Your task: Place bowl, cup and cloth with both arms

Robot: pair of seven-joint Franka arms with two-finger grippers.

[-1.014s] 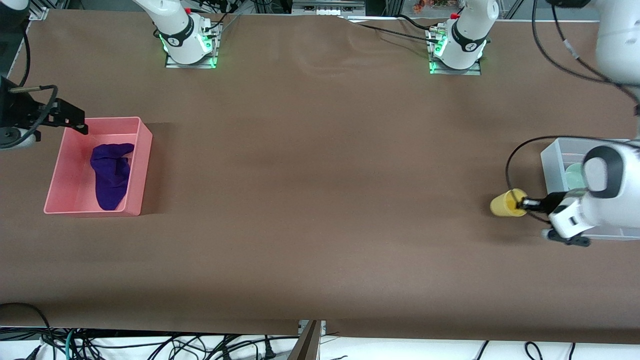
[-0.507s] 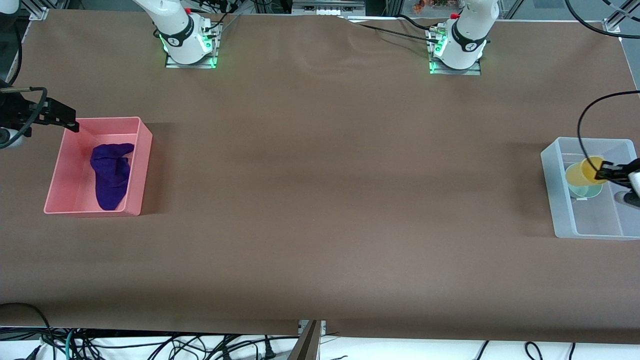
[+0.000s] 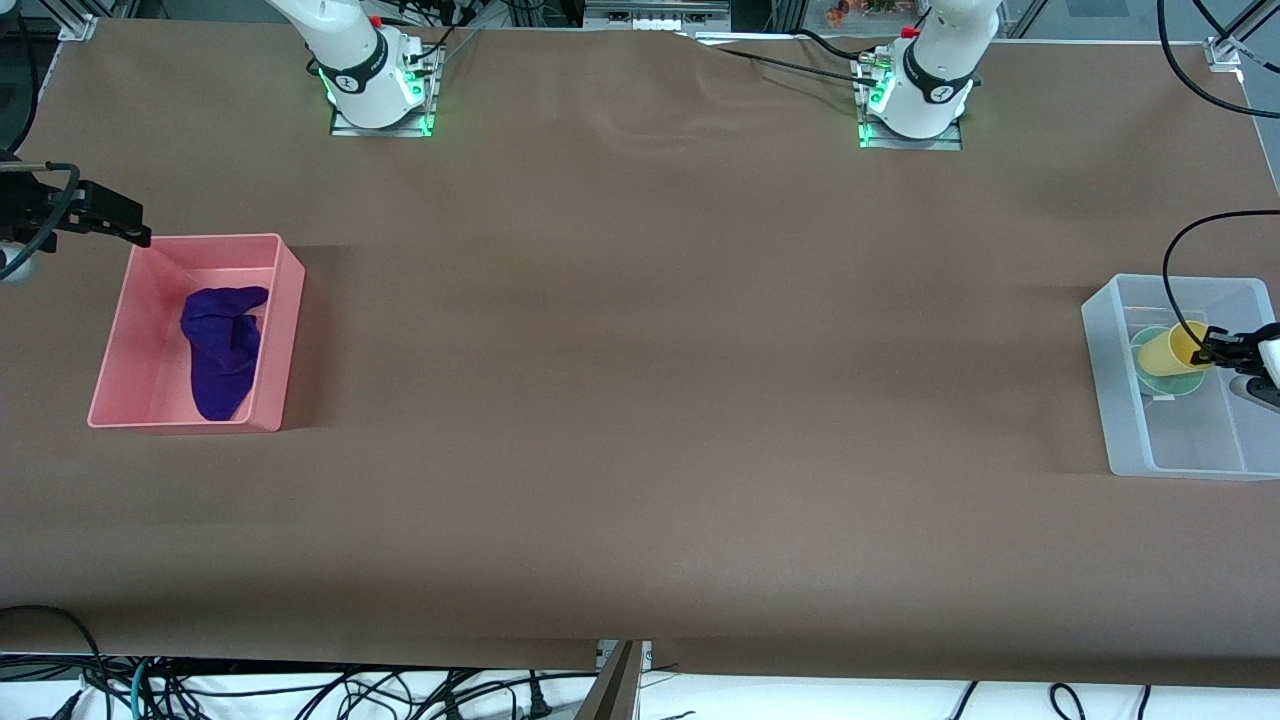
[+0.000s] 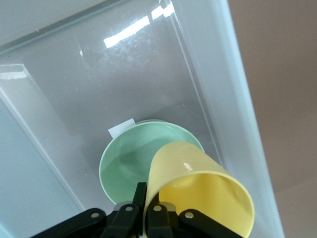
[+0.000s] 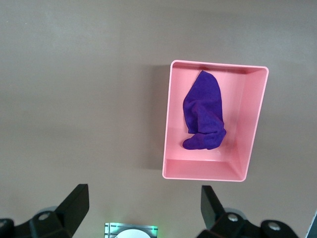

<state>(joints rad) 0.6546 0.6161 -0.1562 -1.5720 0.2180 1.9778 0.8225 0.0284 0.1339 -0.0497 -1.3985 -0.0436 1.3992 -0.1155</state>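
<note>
My left gripper [image 3: 1212,350] is shut on the rim of the yellow cup [image 3: 1168,350] and holds it tilted over the pale green bowl [image 3: 1170,382]. The bowl sits in the clear plastic bin [image 3: 1100,340]. In the left wrist view the fingers [image 4: 141,196] pinch the cup [image 4: 198,183] wall just above the bowl [image 4: 126,161]. The purple cloth [image 3: 222,350] lies crumpled in the pink bin [image 3: 285,330]. My right gripper [image 3: 125,225] is open and empty, up above the table by the pink bin's corner. In the right wrist view it [image 5: 143,203] looks down on the cloth [image 5: 204,111].
The clear bin [image 4: 213,74] stands at the left arm's end of the table and the pink bin [image 5: 203,176] at the right arm's end. The two arm bases [image 3: 380,85] [image 3: 915,100] stand along the table's edge farthest from the front camera. Brown tabletop spreads between the bins.
My left gripper carried the cup from beside the clear bin to over the bowl inside it, then lowered slightly. My right gripper drifted away from the pink bin toward the table's end.
</note>
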